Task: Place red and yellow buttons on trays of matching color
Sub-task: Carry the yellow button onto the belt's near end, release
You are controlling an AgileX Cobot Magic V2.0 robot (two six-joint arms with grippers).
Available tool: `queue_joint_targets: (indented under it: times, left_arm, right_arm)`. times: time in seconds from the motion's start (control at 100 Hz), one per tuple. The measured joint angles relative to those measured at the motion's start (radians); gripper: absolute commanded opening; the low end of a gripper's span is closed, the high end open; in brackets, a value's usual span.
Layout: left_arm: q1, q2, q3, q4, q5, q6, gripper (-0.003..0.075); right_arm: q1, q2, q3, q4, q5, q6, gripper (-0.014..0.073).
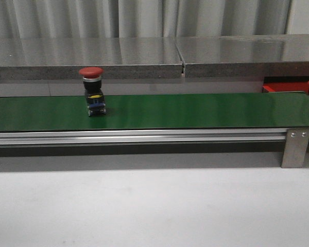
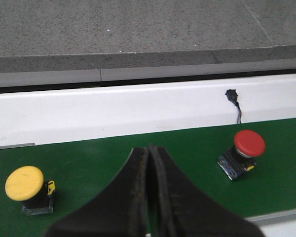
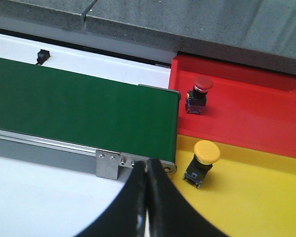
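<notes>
A red button (image 1: 91, 92) stands on the green belt (image 1: 195, 110); it also shows in the left wrist view (image 2: 244, 150). A yellow button (image 2: 27, 187) stands on the same belt. My left gripper (image 2: 149, 149) is shut and empty, above the belt between these two buttons. My right gripper (image 3: 148, 164) is shut and empty, near the belt's end bracket. In the right wrist view a red button (image 3: 200, 94) stands on the red tray (image 3: 251, 116) and a yellow button (image 3: 203, 160) stands on the yellow tray (image 3: 266, 202). Neither gripper shows in the front view.
A grey stone ledge (image 1: 144, 56) runs behind the belt. The belt has an aluminium side rail (image 1: 144, 136) and an end bracket (image 3: 108, 164). A small black sensor (image 2: 232, 95) sits on the white wall behind the belt. White table (image 1: 144, 206) lies in front.
</notes>
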Motion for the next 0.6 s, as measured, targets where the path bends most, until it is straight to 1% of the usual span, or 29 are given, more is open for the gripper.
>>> queue_joint_targets:
  times: [0.15,0.34,0.46,0.6]
  left_arm:
    - [-0.028,-0.132,0.094,0.0,0.006,0.0,-0.0019]
    - [-0.032,-0.294,0.2,0.0,0.01,0.0,-0.0019]
    - [-0.032,-0.383,0.245,-0.002,0.01,0.0,-0.0019]
    - [-0.032,-0.436,0.268,-0.005,0.012,0.0,-0.0019]
  right_arm:
    - [0.0,0.0,0.0,0.0,0.0,0.0,-0.0069]
    - [0.0,0.0,0.0,0.006,0.0,0.0,-0.0069]
    - [0.0,0.008,-0.004,0.011,0.018,0.0,-0.0068]
    - [0.012,0.076,-0.062,0.016,0.052,0.0,-0.0068]
